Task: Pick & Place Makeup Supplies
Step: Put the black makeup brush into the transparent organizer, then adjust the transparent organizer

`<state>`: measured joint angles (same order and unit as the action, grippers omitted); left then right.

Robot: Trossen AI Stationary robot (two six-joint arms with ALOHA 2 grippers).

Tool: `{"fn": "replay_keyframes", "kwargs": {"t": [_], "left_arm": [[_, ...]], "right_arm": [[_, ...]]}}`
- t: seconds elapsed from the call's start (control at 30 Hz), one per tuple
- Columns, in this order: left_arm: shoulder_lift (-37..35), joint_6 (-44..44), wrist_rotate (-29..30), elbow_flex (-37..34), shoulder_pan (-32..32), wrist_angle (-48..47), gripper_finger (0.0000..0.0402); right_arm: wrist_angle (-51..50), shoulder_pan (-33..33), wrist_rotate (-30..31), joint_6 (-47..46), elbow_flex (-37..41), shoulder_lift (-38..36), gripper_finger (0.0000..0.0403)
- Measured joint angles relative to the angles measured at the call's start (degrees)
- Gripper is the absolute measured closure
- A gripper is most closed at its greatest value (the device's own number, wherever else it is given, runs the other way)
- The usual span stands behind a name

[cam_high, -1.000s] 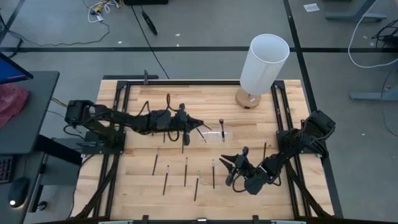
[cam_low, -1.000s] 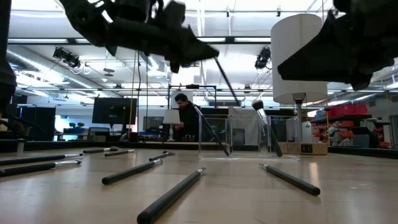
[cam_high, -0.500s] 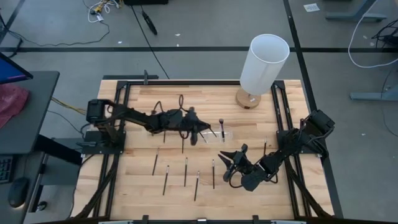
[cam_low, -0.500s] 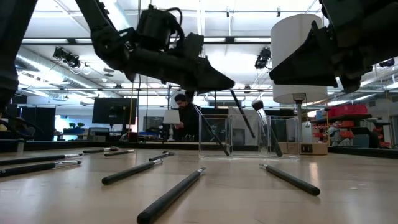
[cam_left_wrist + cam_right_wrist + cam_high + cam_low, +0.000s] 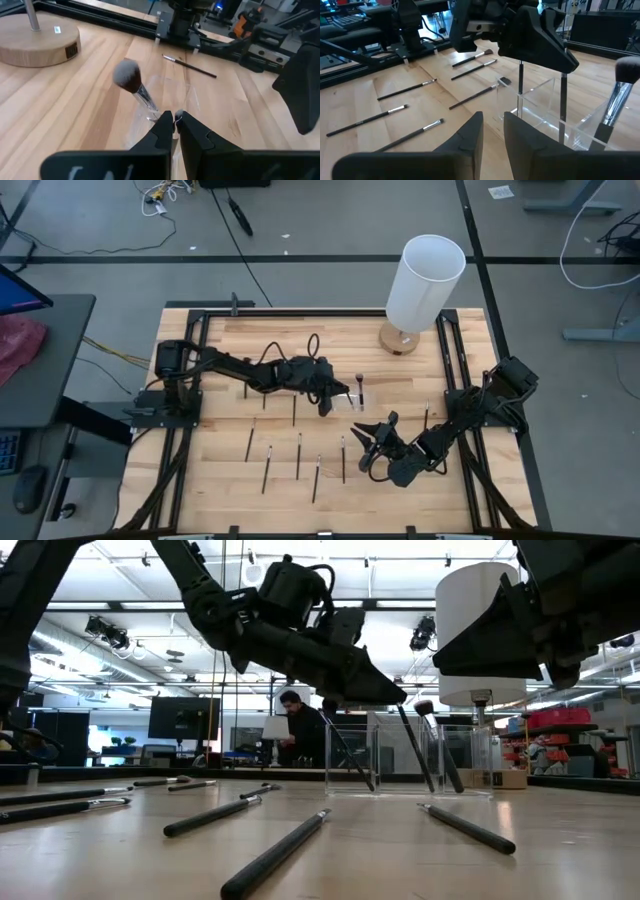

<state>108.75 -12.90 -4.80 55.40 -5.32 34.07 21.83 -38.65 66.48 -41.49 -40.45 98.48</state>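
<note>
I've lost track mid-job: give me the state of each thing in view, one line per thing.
Left gripper: shut on a brush, above the clear holder.
Held brush: slanted, lower end inside the holder.
Clear holder: upright, holding leaning brushes.
Fluffy brush: leaning in the holder.
Right gripper: open, empty, waiting.
Loose brushes: flat on the table.
Lamp: upright.

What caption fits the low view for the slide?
Left gripper lowers a dark-handled brush into the clear holder; more brushes lie on the table.
</note>
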Motion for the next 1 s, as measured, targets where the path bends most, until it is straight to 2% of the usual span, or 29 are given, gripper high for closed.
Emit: {"fn": "replay_keyframes", "kwargs": {"t": [0.13,0.3,0.6,0.8,0.9,1.0], "left_arm": [[0.0,0.0,1.4,0.0,0.0,-0.2,0.0371],[0.1,0.1,3.1,-0.2,-0.2,-2.3,0.0332],[-1.4,0.7,1.4,-0.2,-2.6,-5.7,0.0261],[-8.5,3.2,-2.9,-0.2,-3.6,-14.5,0.0249],[-14.2,6.1,-2.2,-0.2,-3.5,-22.8,0.0254],[-21.2,8.9,0.9,-0.2,-2.7,-33.0,0.0261]], "right_arm": [[0.0,0.0,0.0,0.1,0.0,0.0,0.0323],[0.0,0.0,0.0,0.1,0.0,0.0,0.0323],[0.0,0.0,0.1,0.0,0.0,0.0,0.0323],[0.0,0.0,0.1,0.1,0.0,0.0,0.0323],[-0.1,0.0,0.1,0.1,0.0,0.0,0.0323],[-0.1,0.0,0.1,0.1,0.0,0.0,0.0323]]}}
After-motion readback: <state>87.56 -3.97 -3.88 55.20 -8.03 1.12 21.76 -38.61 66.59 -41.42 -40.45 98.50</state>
